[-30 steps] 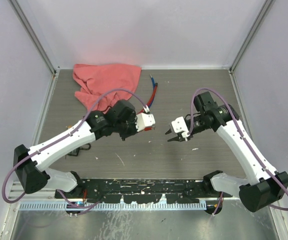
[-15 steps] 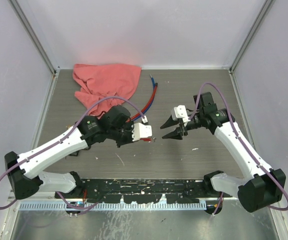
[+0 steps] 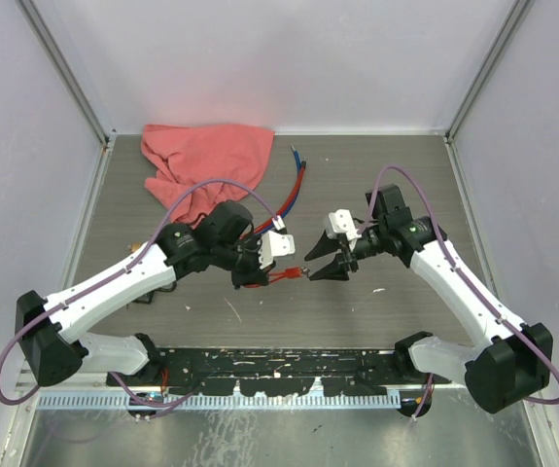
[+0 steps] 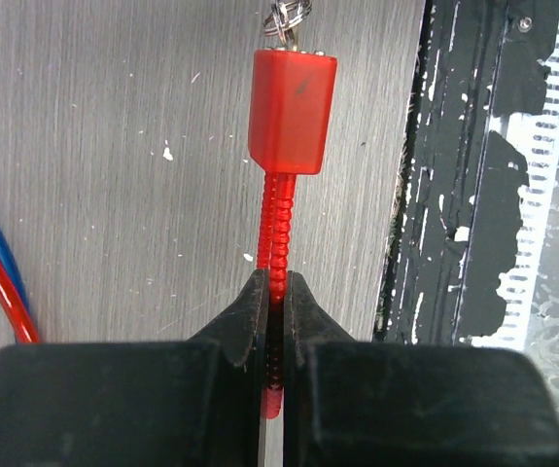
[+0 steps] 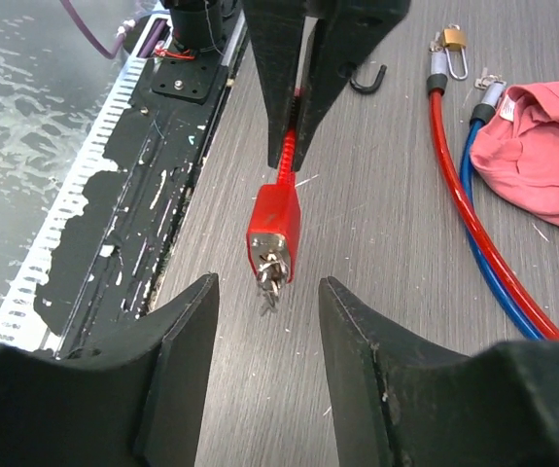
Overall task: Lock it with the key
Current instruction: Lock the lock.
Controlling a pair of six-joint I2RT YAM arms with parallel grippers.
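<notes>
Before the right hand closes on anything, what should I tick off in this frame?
1. Left hand shut on the red ribbed cable: ok.
2. Red lock body held off the table, its key end toward the right hand: ok.
3. Right hand open: ok.
4. Keys lined up with the gap between the right fingers: ok.
5. Right hand gripping the keys: not ok, no contact shows.
6. Key fully seated in the lock: cannot tell.
</notes>
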